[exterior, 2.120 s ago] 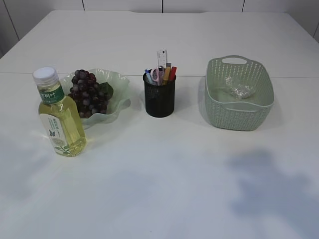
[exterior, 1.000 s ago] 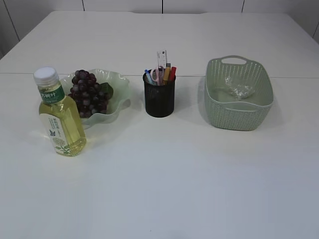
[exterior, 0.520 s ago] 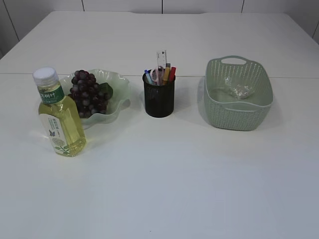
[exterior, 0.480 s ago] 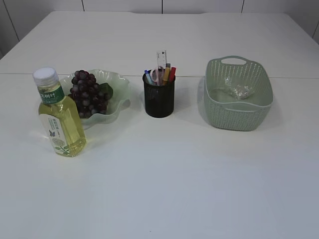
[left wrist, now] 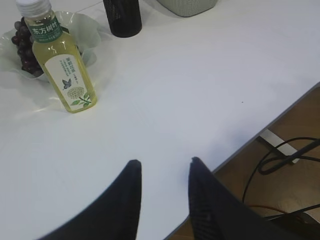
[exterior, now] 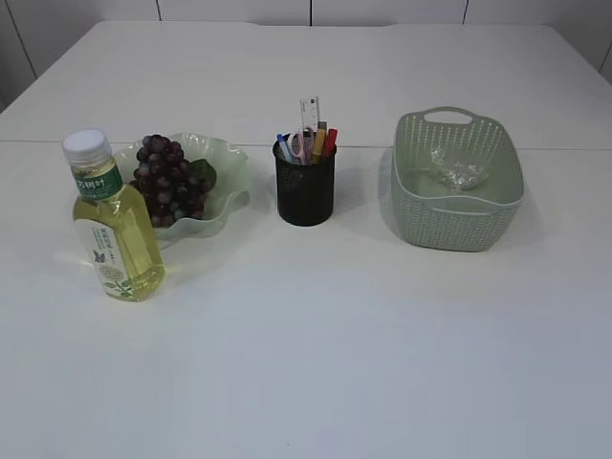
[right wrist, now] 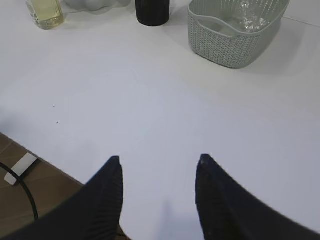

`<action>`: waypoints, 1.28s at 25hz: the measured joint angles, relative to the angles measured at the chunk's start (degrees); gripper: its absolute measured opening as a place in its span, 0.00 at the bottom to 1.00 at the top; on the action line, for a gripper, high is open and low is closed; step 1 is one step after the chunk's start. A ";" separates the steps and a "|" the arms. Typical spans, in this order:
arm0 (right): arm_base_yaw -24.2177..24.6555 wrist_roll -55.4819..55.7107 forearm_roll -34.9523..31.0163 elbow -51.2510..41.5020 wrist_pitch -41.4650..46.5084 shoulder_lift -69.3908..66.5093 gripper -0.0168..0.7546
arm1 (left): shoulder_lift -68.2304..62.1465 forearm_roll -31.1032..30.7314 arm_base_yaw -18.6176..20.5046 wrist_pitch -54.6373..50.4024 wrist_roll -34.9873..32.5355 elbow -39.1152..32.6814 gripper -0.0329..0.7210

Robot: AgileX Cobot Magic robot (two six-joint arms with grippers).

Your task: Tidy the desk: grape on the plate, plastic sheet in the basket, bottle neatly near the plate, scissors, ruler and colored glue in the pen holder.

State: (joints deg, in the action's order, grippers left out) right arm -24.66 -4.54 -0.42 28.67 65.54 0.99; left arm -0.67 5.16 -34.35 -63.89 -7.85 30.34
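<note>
Both claws are hanging empty over the near edge of the desk. The left gripper (left wrist: 162,172) is holding its jaws partly apart with nothing between them, and the right gripper (right wrist: 157,170) is standing wider, also bare. Neither is showing in the exterior view, where about two seconds ago a dark arm shadow was lying across the near right of the table; that shadow is gone now, so the arms look to be pulling back towards me.

Looking outward, everything seems to be sitting where it belongs. The bottle (exterior: 112,222) is standing upright just beside the plate (exterior: 229,163), which is carrying the grape (exterior: 170,178). In the middle, the pen holder (exterior: 305,188) is bristling with the ruler (exterior: 309,111), the pink-handled scissors (exterior: 297,142) and the colored glue (exterior: 325,140) sticks. Off to the right, the plastic sheet (exterior: 459,174) is lying crumpled inside the basket (exterior: 457,222).

To my eye the tidying is finishing up, with nothing left loose on the table.
</note>
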 joint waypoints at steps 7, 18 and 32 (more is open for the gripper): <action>1.64 0.13 0.00 0.00 0.00 0.00 0.52 | 0.00 -0.09 0.70 0.00 0.10 0.00 0.36; 25.41 0.13 0.00 0.00 0.00 0.00 0.52 | 0.00 -0.12 15.81 0.13 0.10 0.00 0.36; 28.81 0.25 0.00 0.00 0.00 0.00 0.51 | 0.00 0.61 20.65 0.13 0.10 0.00 0.36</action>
State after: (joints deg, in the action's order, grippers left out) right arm 4.15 -4.29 -0.42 28.67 65.54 0.99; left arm -0.67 5.77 -13.71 -63.76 -7.75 30.34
